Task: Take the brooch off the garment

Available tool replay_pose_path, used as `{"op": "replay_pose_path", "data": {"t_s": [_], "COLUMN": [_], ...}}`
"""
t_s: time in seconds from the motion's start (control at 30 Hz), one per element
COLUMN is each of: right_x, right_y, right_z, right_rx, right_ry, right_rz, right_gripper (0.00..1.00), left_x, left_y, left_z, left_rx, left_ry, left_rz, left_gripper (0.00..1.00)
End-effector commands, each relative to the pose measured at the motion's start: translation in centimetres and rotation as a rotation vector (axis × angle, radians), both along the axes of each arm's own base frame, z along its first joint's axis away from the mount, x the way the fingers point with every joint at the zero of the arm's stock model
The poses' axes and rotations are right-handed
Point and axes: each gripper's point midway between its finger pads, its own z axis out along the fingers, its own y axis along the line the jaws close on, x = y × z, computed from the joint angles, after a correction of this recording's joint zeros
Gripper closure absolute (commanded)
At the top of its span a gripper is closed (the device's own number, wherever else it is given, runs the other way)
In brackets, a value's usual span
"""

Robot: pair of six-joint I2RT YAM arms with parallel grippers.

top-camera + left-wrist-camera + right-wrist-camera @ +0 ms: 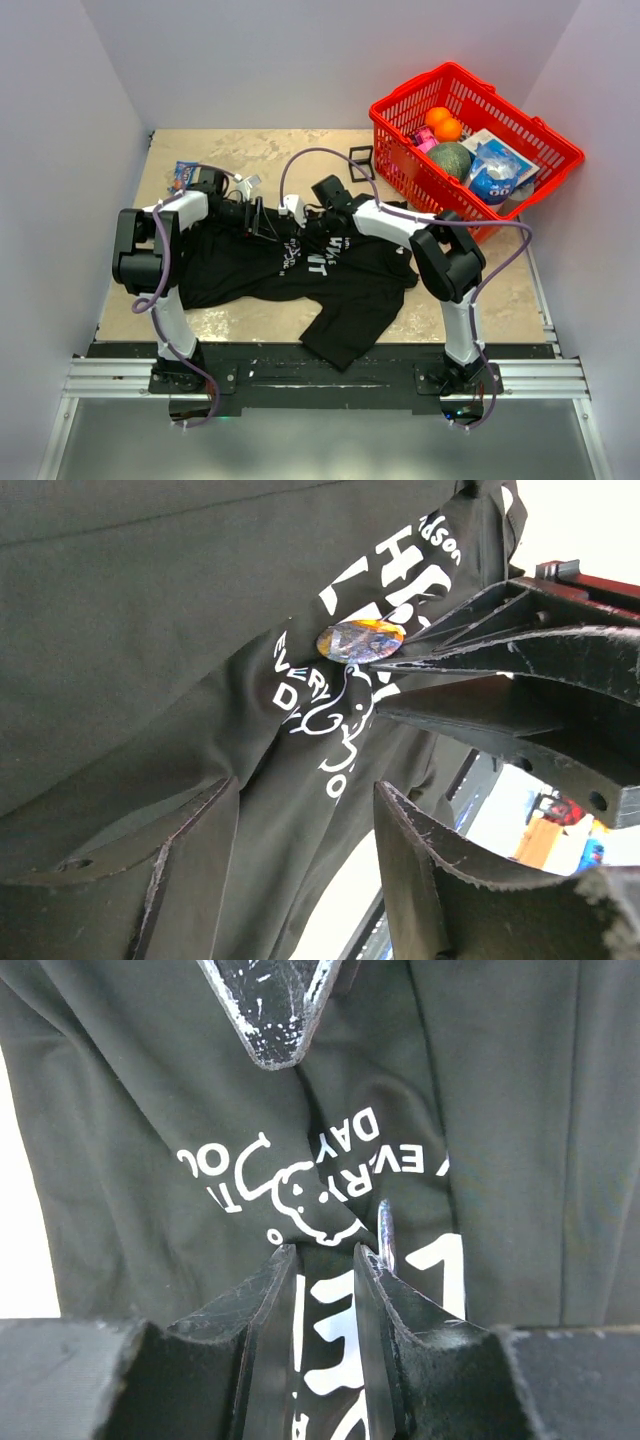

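Note:
The garment (pixel 250 270) is a black T-shirt with white lettering, spread over the table's middle. Both grippers meet over its chest print. The brooch (pixel 360 640) is a small shiny oval sitting on the lettering; the top view hides it behind the arms. My right gripper (pixel 323 1250) is open, straddling a fold of the shirt (pixel 520 1110). The brooch (pixel 385 1232) shows edge-on just outside its right finger. My left gripper (pixel 308 785) is open wide with loose cloth (pixel 150 630) hanging between its fingers. The right gripper's fingers (pixel 480 650) point at the brooch from the right.
A red basket (pixel 420 165) at the back right holds oranges (pixel 440 122), a green melon (pixel 452 158) and packets. A black wire cube frame (pixel 361 162) stands beside it. A blue packet (pixel 183 175) lies at the back left. White walls enclose the table.

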Motion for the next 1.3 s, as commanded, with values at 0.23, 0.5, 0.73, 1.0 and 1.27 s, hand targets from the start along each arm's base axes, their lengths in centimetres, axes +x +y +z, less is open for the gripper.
{"op": "replay_pose_path", "data": {"t_s": [0.23,0.5,0.73,1.0,1.27], "right_x": [2.0,2.0,1.5,2.4,3.3], "right_y": [-0.3,0.2,-0.2,0.1,0.5], "right_z": [4.2,3.6,3.1,2.7,1.9], "right_rx": [0.073,0.065,0.044,0.039,0.041], "right_ry": [-0.043,-0.005,-0.012,-0.014,-0.016], "right_rz": [0.078,0.116,0.163,0.124,0.101], "right_gripper": [0.64,0.64,0.64,0.68,0.79], "left_x": [0.0,0.1,-0.1,0.3,0.4], "left_y": [0.5,0.5,0.5,0.5,0.5], "left_z": [0.3,0.4,0.3,0.4,0.5], "left_rx": [0.027,0.022,0.024,0.022,0.021], "left_ry": [-0.058,-0.061,-0.06,-0.061,-0.061], "left_rz": [-0.029,-0.029,-0.031,-0.024,-0.023], "left_gripper": [0.41,0.42,0.42,0.42,0.42]}}
